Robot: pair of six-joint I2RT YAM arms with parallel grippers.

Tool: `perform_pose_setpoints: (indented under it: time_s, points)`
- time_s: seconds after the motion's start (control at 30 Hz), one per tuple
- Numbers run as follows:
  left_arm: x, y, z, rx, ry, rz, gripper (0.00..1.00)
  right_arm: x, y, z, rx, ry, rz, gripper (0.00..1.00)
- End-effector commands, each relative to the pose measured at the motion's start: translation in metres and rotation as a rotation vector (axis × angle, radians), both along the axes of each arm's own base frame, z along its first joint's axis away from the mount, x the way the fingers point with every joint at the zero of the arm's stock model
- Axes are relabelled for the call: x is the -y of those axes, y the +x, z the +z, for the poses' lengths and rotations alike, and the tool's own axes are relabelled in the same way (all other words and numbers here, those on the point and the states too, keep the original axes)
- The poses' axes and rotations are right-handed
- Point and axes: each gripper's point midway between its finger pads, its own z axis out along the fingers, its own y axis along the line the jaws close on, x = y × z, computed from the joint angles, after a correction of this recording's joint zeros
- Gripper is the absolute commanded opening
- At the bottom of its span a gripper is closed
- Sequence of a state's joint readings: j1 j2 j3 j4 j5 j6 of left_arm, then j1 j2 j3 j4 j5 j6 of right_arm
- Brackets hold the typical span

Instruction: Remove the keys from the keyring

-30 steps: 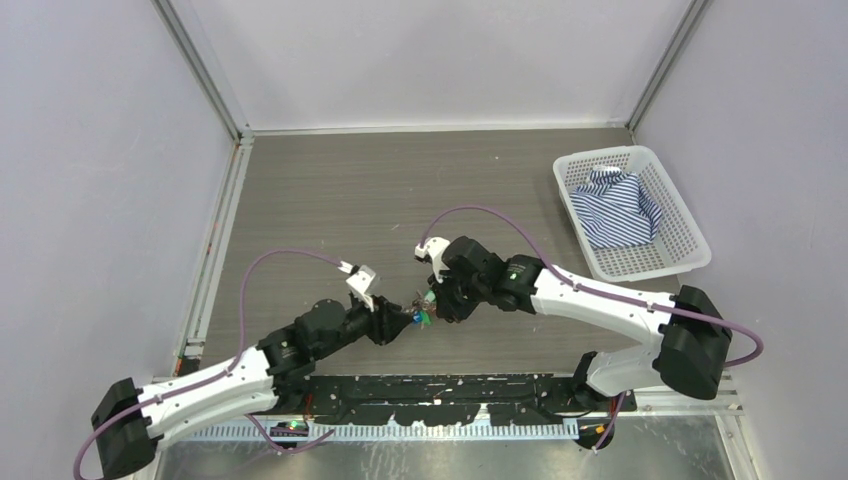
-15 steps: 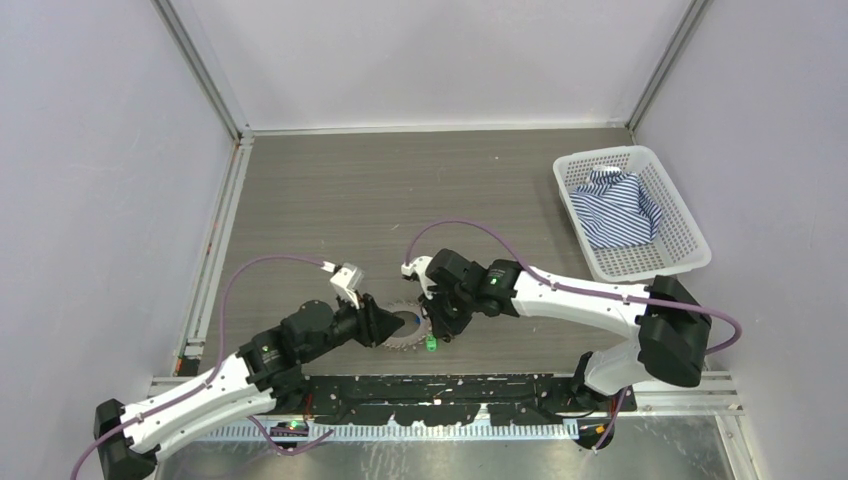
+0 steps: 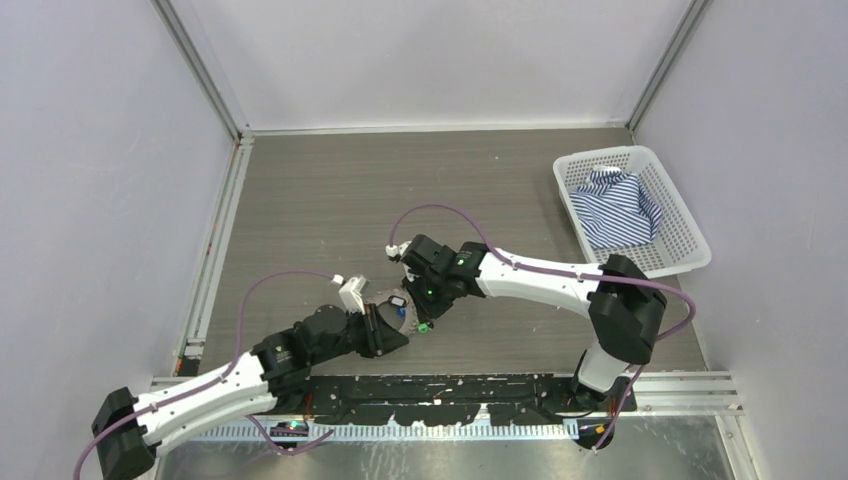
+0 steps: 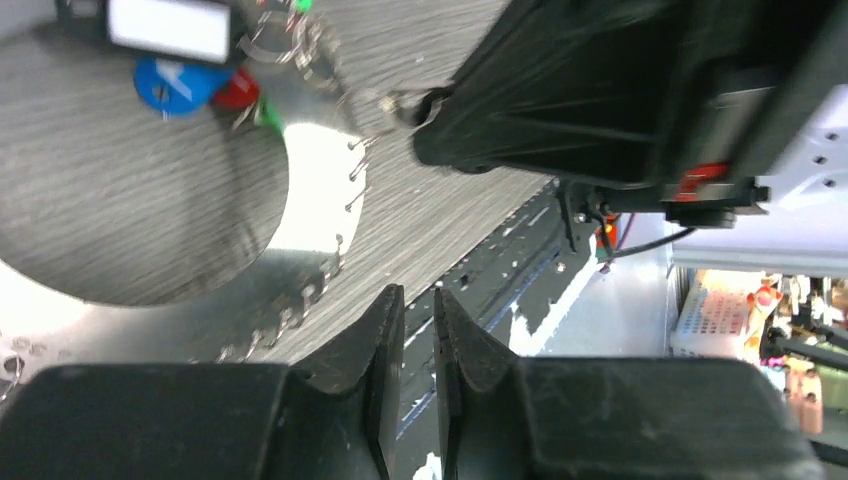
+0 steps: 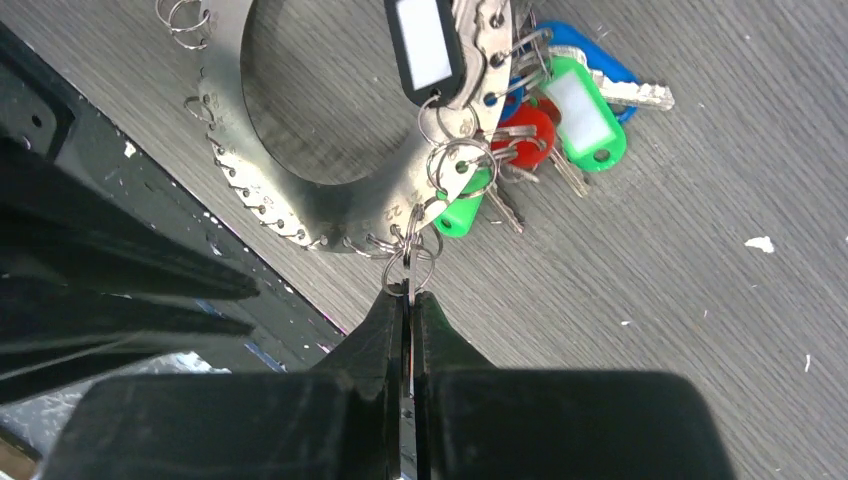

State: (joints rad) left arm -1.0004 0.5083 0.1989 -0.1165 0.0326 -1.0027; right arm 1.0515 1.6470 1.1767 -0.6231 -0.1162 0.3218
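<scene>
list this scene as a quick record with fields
right pincer: shut on a small split ring hanging from the keyring
left pincer: at the keyring's rim, jaws a slit apart, nothing seen between them
keys: green, blue and red heads, bunched on the keyring, held up off the table
basket: far right, holds a striped cloth

Dull brushed metal on the keyring (image 5: 350, 215), shiny wire on that small split ring (image 5: 409, 255), glossy plastic heads on the keys (image 5: 585, 115), matt wood-grain table (image 5: 700, 300); basket (image 3: 685, 240) looks like plastic mesh.
</scene>
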Motion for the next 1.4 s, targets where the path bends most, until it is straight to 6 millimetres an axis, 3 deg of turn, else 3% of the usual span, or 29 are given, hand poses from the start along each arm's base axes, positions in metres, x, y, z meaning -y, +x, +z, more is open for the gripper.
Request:
perform_pose_setpoints:
  time_s: [0.0, 0.3, 0.37, 0.57, 0.83, 1.07, 1.37]
  points:
    - [0.008, 0.004, -0.007, -0.088, -0.088, 0.064, 0.19, -0.008, 0.011, 0.015, -0.011, 0.031, -0.091, 0.01]
    - [0.002, 0.019, -0.041, -0.134, -0.040, 0.182, 0.32, -0.012, 0.014, 0.022, -0.039, 0.070, -0.215, 0.01]
    - [-0.001, 0.024, -0.045, -0.125, -0.016, 0.213, 0.38, -0.011, 0.013, 0.020, -0.053, 0.080, -0.236, 0.01]
    - [-0.016, 0.044, -0.055, -0.063, 0.070, 0.317, 0.40, -0.004, 0.000, 0.007, -0.112, 0.088, -0.268, 0.01]
    - [-0.022, 0.057, -0.049, 0.001, 0.122, 0.344, 0.37, 0.002, -0.017, -0.018, -0.182, 0.095, -0.249, 0.01]
    - [-0.020, 0.064, -0.044, 0.017, 0.158, 0.308, 0.28, 0.002, -0.013, -0.027, -0.209, 0.102, -0.243, 0.01]
    - [-0.014, 0.074, -0.029, 0.050, 0.149, 0.243, 0.25, 0.009, -0.006, -0.032, -0.253, 0.094, -0.233, 0.01]
